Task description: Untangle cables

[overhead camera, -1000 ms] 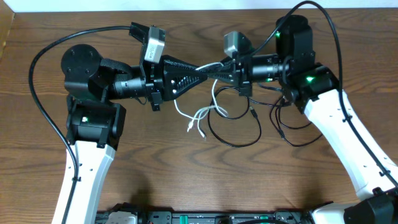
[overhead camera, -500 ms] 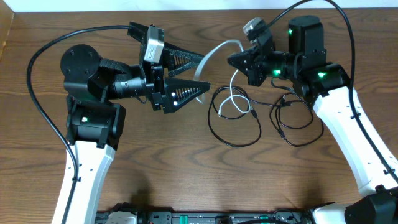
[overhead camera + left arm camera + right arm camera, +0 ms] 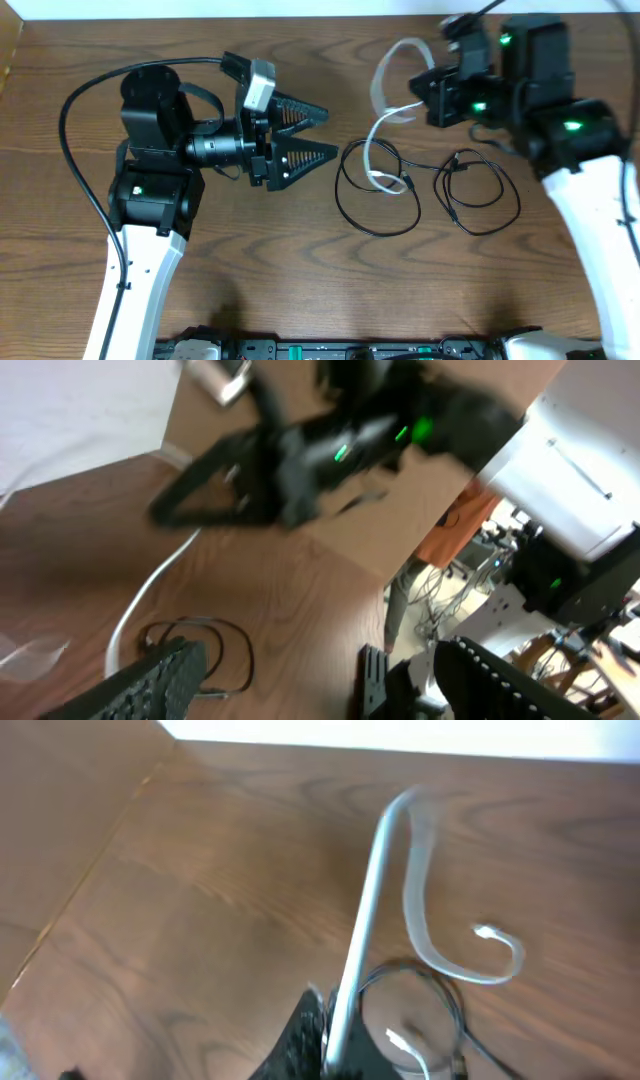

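Note:
My right gripper (image 3: 432, 88) is shut on the white cable (image 3: 378, 120) and holds it raised at the back right. The cord loops out past the fingers and trails down to the table. In the right wrist view the white cable (image 3: 372, 890) runs up from the closed right gripper (image 3: 335, 1050) and curls back. Two black cables (image 3: 376, 205) lie in loose loops on the table, and the white cord's lower end crosses the left loop. My left gripper (image 3: 322, 130) stands open and empty, left of the cables. In the left wrist view a black cable (image 3: 215, 650) lies beyond its fingers (image 3: 155, 685).
The wooden table (image 3: 260, 260) has a raised edge at the far left and a white wall behind. The arms' thick black cables (image 3: 75, 95) arch over each base. A dark rail (image 3: 330, 350) runs along the front edge.
The left gripper has opened and let go of the white cable. The right gripper has swung up and to the right, pulling the white cable with it.

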